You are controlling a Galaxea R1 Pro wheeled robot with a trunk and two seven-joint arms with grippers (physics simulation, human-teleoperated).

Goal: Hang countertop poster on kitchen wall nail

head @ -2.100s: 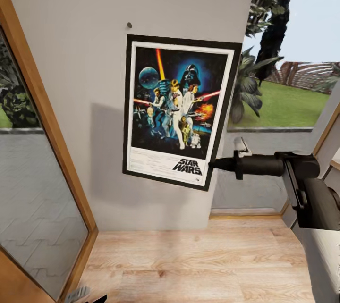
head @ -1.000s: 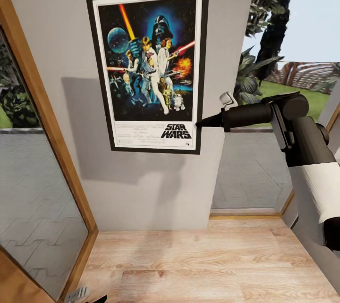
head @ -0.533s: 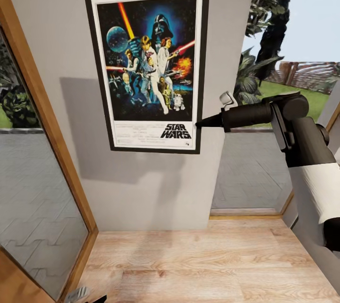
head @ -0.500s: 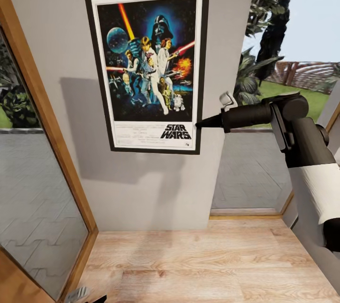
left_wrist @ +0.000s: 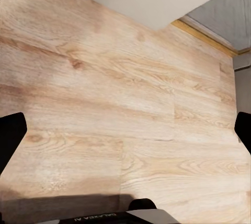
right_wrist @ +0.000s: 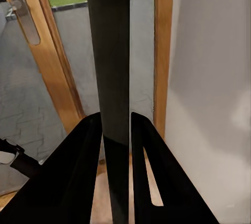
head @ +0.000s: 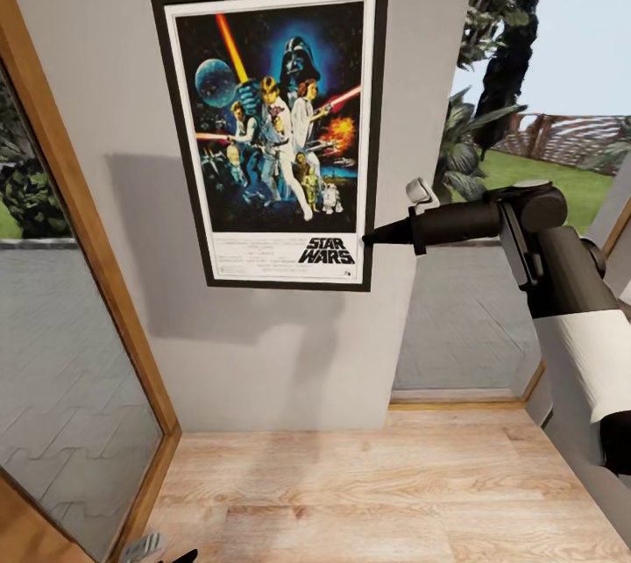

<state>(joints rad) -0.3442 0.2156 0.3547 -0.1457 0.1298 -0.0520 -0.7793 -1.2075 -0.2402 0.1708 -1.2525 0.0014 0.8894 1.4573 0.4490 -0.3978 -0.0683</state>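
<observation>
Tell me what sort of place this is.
Likely a room of a house beside a garden: a grey wall holding the poster, a wood plank floor, and wood-framed glass doors onto greenery.

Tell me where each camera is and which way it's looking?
Head view: up on the robot's head, facing the grey wall and the poster; the right arm reaches in, its tool at the poster's edge.
Left wrist view: on the left arm, pointing down at the wooden floor; the left tool shows dark fingertips set wide apart.
Right wrist view: on the right arm, looking along its fingers clamped on the poster's black edge.
Shared: head and right wrist views both show the poster.
</observation>
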